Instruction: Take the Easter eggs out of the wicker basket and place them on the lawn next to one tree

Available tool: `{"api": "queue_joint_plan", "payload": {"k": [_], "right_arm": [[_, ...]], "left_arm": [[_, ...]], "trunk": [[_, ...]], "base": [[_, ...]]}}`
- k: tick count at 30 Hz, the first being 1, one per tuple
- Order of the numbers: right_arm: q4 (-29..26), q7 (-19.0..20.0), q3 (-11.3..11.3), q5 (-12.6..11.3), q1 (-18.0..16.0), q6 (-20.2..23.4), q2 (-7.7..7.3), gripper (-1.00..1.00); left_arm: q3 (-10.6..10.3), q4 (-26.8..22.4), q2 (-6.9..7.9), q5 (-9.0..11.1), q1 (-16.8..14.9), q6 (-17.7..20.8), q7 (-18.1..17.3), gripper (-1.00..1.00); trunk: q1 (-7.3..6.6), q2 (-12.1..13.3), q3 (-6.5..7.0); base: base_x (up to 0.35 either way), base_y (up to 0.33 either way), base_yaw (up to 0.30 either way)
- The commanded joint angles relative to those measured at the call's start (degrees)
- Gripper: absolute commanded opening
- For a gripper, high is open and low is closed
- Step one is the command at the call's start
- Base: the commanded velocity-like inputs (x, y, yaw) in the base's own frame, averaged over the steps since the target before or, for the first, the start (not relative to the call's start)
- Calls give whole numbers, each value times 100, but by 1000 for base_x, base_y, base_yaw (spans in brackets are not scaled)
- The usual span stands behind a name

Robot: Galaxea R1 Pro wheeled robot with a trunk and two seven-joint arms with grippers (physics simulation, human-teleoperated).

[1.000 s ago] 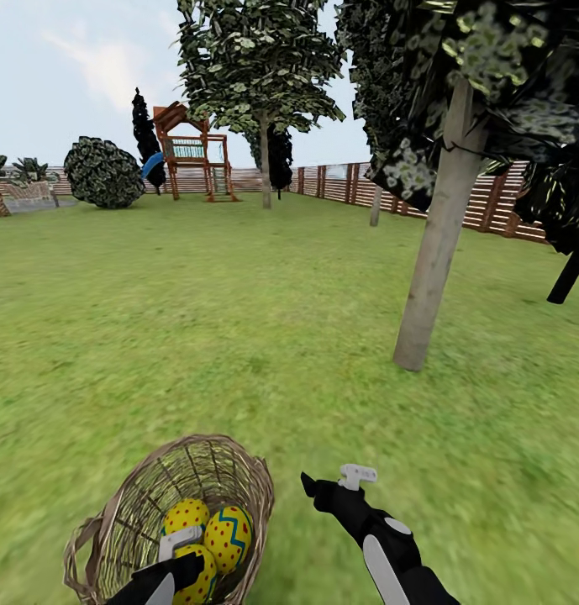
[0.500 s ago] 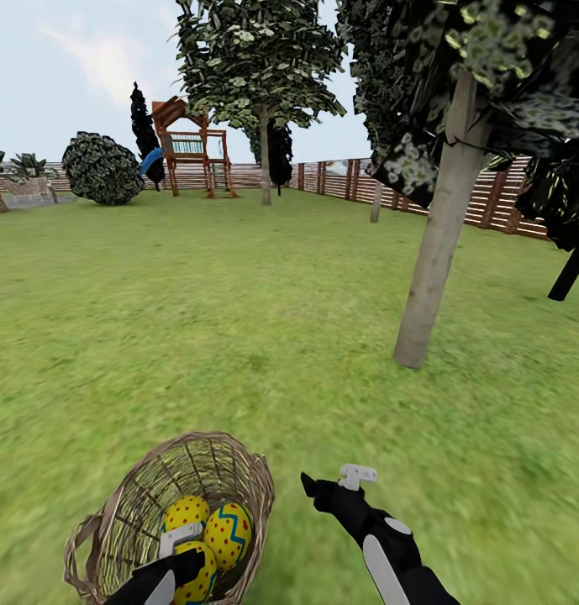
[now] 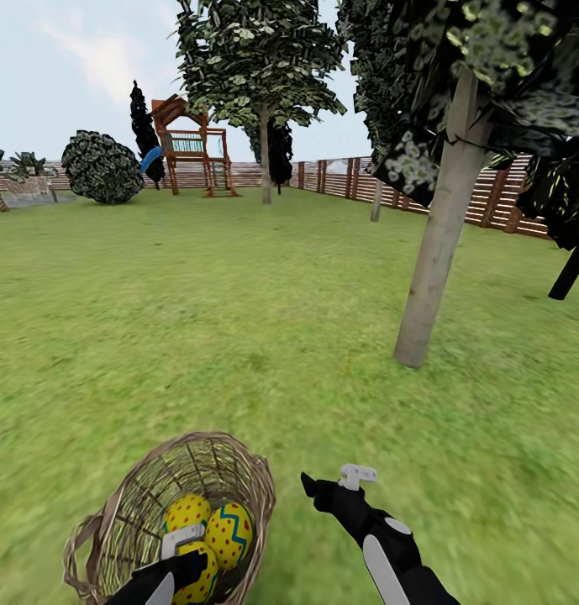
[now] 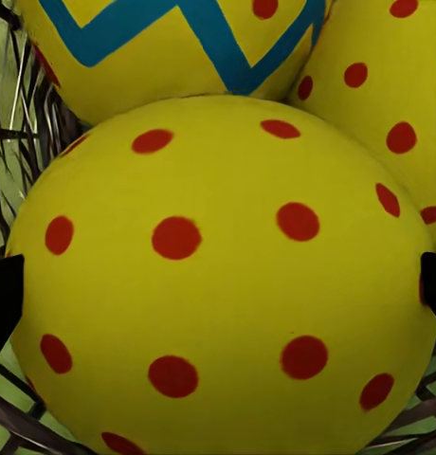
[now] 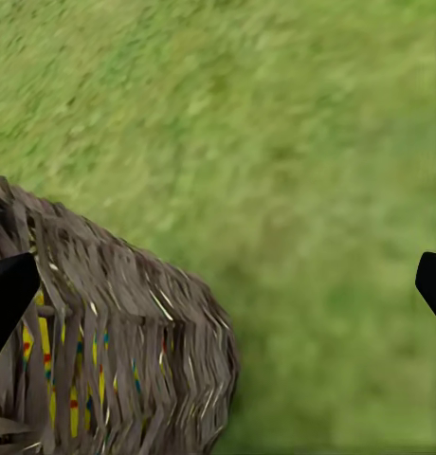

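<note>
Left gripper (image 4: 218, 284) is down in the basket (image 3: 121, 504), jaws spread either side of the nearest egg (image 4: 223, 275), not yet clamped. All three eggs are in the basket. Close squarely at the widest point, then lift straight up. Right gripper (image 3: 331, 481) idles open over the grass (image 3: 239, 319); tree (image 3: 436, 244) ahead right.

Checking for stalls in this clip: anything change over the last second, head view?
Almost nothing. The view drifted very slightly; no object moved. The left gripper remains down in the round tan wicker basket, its fingers either side of the nearest yellow red-dotted egg, no lift yet. The right gripper still hovers open over the green lawn. The pale grey-trunked tree is unchanged.
</note>
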Motion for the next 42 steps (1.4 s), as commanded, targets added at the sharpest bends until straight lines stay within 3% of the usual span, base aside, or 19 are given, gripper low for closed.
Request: {"api": "queue_joint_plan", "payload": {"k": [1, 11, 12, 42], "right_arm": [[-8, -26, 0, -47, -2, 22, -1, 100], [-8, -26, -4, -47, -2, 22, -4, 100], [-8, -26, -4, -47, -2, 22, -3, 100], [-8, -26, 1, -47, -2, 22, -1, 100]], "left_arm": [[-10, 67, -5, 132, 6, 31, -3, 100], [-6, 51, -9, 132, 7, -11, 3, 100], [-7, 50, -9, 129, 7, -12, 3, -100], [-12, 48, -9, 132, 7, -3, -17, -100]], "trunk": [[0, -1, -6], [0, -1, -6], [0, -1, -6], [0, -1, -6]], "base": [[0, 0, 0], [0, 0, 0], [0, 0, 0], [0, 0, 0]]}}
